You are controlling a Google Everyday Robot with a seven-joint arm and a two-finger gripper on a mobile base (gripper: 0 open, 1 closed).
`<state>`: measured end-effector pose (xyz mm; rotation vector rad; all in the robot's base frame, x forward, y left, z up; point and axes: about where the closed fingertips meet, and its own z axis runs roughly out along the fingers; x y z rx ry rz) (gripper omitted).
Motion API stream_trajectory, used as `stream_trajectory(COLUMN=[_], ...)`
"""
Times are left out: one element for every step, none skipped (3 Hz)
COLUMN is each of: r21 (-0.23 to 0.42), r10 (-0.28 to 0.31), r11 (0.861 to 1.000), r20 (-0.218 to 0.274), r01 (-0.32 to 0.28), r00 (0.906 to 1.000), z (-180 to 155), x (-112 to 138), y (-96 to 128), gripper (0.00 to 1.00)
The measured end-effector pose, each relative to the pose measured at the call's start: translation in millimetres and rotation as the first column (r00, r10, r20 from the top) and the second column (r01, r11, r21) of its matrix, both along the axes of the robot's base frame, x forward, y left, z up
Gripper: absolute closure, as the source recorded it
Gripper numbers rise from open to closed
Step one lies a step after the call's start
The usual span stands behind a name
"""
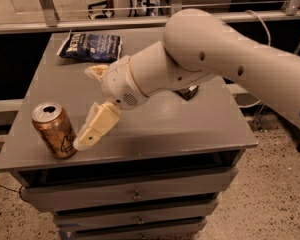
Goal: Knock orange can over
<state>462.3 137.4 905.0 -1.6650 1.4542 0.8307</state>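
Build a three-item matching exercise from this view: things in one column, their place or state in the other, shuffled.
Things:
1. orange can
2. blue snack bag
3. hand

Place or state:
A. lying flat near the far edge
B. open, close beside the can
C. standing upright at the near corner

Pairs: 1-C, 2-A, 3-B

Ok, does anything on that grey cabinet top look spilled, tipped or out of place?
Nothing stands out. The small orange-gold aluminium can stands upright near the front-left corner, no spill, with the cream gripper right beside it.
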Motion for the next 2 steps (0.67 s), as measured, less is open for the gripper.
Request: stream_trajectory(r21=[0.051, 0.112], r10=[0.026, 0.061], r11=[0.998, 0.992], r20=[-0.012, -0.032], r01=[-0.025, -0.057], r00=[0.9996, 0.9976], z=[-15, -26], x=[-2, -7], y=[22, 48], gripper=[0.0, 0.0])
